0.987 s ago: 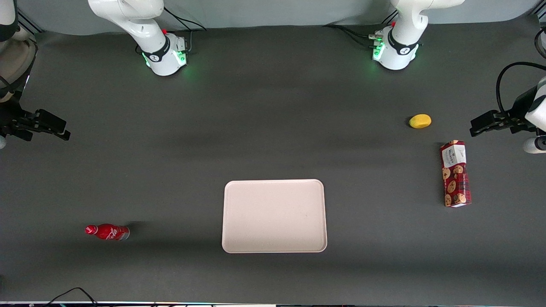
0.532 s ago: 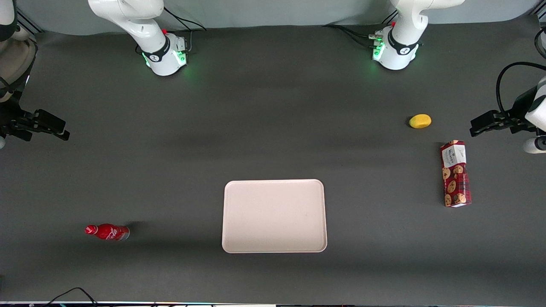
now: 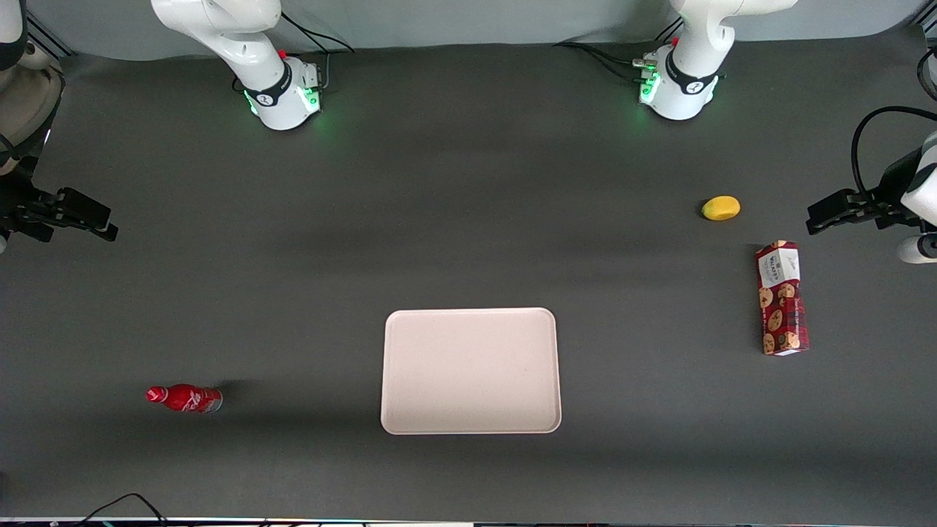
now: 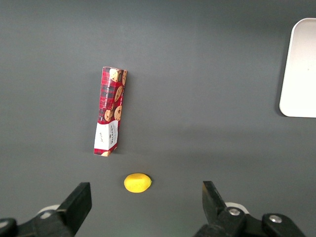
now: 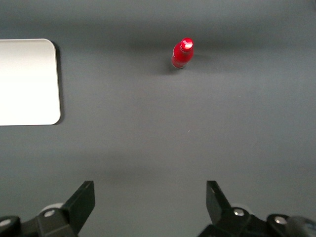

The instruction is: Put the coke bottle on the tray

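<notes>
The coke bottle (image 3: pixel 184 398), small and red with a red cap, stands on the dark table toward the working arm's end, near the front camera. It also shows in the right wrist view (image 5: pixel 181 54). The pale cream-pink tray (image 3: pixel 471 370) lies flat at the table's middle, beside the bottle and well apart from it; part of it shows in the right wrist view (image 5: pixel 27 81). My right gripper (image 3: pixel 111 223) hovers at the working arm's end, farther from the front camera than the bottle. It is open and empty (image 5: pixel 149 195).
A red cookie box (image 3: pixel 782 298) and a small yellow fruit (image 3: pixel 721 208) lie toward the parked arm's end. Both show in the left wrist view, the box (image 4: pixel 110 118) and the fruit (image 4: pixel 138 182). The arm bases stand at the table's back edge.
My right gripper has barely moved. The bottle and tray have not moved.
</notes>
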Action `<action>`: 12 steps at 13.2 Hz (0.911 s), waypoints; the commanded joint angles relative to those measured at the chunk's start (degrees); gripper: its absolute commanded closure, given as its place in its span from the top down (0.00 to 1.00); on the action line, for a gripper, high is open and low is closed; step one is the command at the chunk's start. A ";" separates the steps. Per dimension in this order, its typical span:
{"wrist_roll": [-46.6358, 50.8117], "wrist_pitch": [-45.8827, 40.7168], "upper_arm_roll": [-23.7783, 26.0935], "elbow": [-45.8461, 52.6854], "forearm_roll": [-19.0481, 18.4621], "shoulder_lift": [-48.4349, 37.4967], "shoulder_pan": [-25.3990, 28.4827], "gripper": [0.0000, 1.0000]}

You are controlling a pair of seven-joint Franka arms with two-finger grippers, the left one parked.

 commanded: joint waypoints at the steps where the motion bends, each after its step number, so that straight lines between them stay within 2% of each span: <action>1: -0.30 -0.39 -0.56 2.06 0.33 1.39 0.02 1.00; 6: -2.59 0.66 -3.11 11.36 0.24 12.45 0.28 1.00; 12: -2.42 11.11 -4.17 12.78 0.41 21.24 0.37 1.00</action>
